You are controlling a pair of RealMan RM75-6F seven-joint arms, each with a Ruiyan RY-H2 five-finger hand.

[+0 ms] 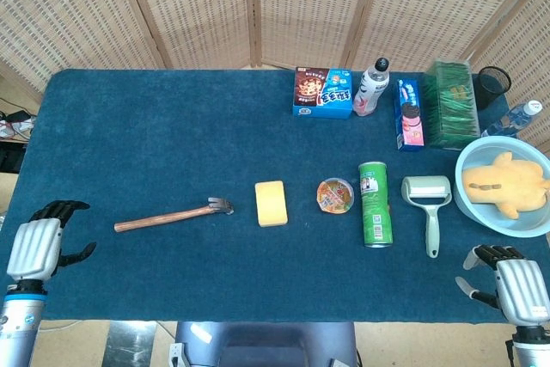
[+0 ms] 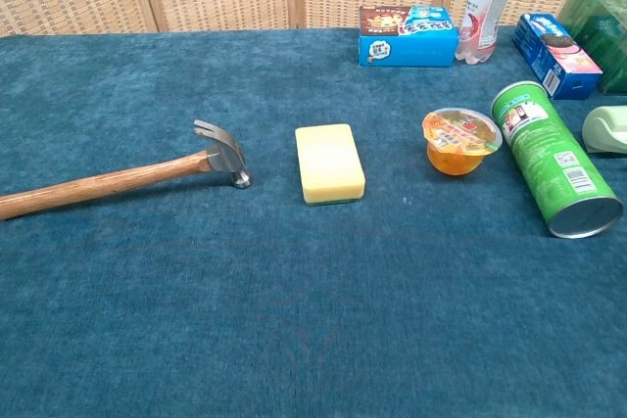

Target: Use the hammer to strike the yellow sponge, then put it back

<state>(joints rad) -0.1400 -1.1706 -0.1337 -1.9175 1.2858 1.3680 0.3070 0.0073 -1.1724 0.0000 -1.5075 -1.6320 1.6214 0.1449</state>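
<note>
While nothing is gripped yet, I read the layout for the pickup. My left hand (image 1: 39,242) sits at the near left edge of the tabletop (image 1: 155,126), fingers apart and empty. My right hand (image 1: 516,285) is at the near right corner, also spread and holding nothing. Neither shows in the chest view.

The hammer (image 1: 172,215) lies flat on the tabletop, left of centre. Its long axis runs nearly left to right with a slight tilt: the wooden handle end points toward my left hand, and the metal head sits at the right end, just beside the yellow sponge (image 1: 271,203) but apart from it. The sponge lies flat, its long side running away from me.

So the handle's free end is the closest part of the hammer to my left hand, up and to the right of it. My right hand is well apart, with the green can (image 1: 374,204) and the lint roller (image 1: 428,204) lying between. I judge the left arm is the one to reach, taking the handle across its axis; a short swing rightward would then carry the head onto the sponge.
</note>
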